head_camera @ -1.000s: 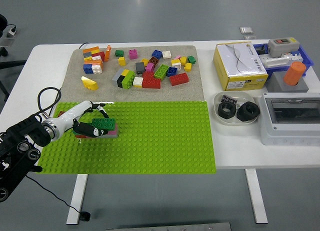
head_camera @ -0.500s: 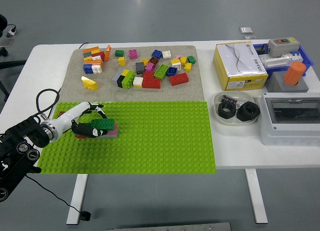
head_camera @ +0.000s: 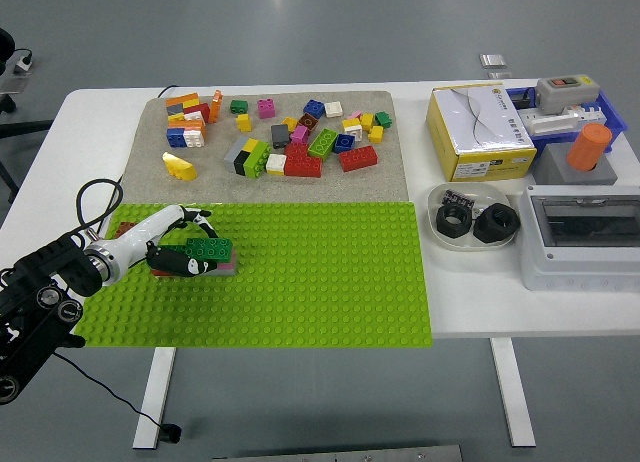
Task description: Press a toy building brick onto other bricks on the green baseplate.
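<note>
A dark green brick (head_camera: 209, 249) sits on top of a pink brick (head_camera: 226, 267) at the left side of the green baseplate (head_camera: 320, 272). My left hand (head_camera: 180, 250) comes in from the lower left and its fingers curl around the green brick's left end and near side. A red-brown brick (head_camera: 126, 228) lies on the plate behind my wrist. The right arm does not show.
A beige mat (head_camera: 150, 142) behind the plate carries several loose bricks (head_camera: 300, 142) in many colours. To the right stand a yellow box (head_camera: 478, 132), a white bowl (head_camera: 440, 237) with black nuts, a grey enclosure (head_camera: 580, 237) and an orange cylinder (head_camera: 590, 147).
The left hand and the green brick have shifted only slightly, a little left half a second ago and back to the right now. Everything else is still.
</note>
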